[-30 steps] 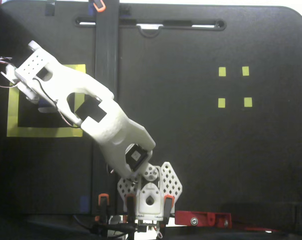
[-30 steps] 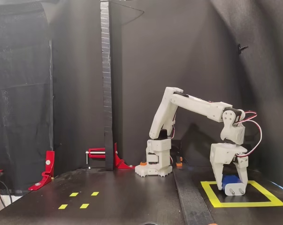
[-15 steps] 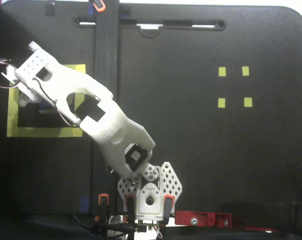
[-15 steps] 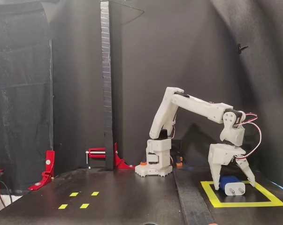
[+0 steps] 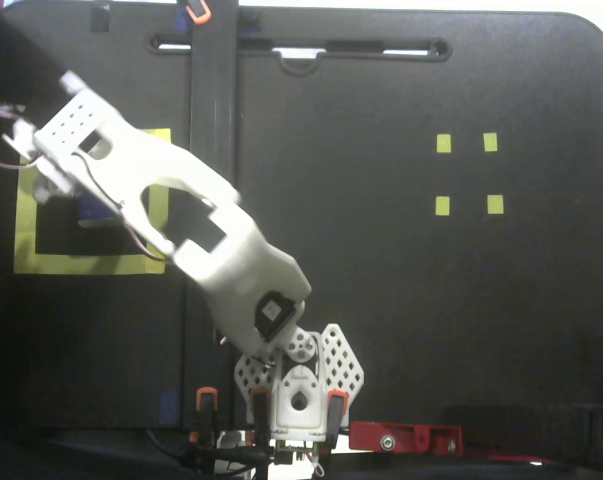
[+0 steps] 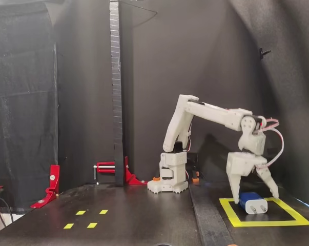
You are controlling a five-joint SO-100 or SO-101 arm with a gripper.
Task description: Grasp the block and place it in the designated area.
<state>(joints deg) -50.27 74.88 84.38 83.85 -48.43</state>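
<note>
Gripper (image 6: 254, 197): we record it as spread wide, fingers pointing down, one tip to each side of the block in the side-on fixed view. Nothing is clamped; we see clear space between only the right fingertip and the block's side there, the left one being right against it.

Block (image 6: 252, 203): dark blue, lying flat on the black mat inside the designated area (image 6: 231, 211), its pale pronged end turned toward the camera of that view. We judge its long axis to run roughly from the camera-facing end back under the gripper, so the fingers straddle its short width. In the top-down fixed view only a sliver of blue (image 5: 93, 208) shows beside the arm, and we cannot fix its outline from there.

Designated area, top-down fixed view (image 5: 26, 235): yellow frame at the left of the mat, largely covered by the arm.

Four small yellow squares (image 5: 467, 173): well apart, on the opposite side of the mat.

Relation governing the coming move: block directly beneath and between the fingers, already within the frame. We judge placement essentially complete; what remains would be a straight upward lift clear of the block without nudging it.
</note>
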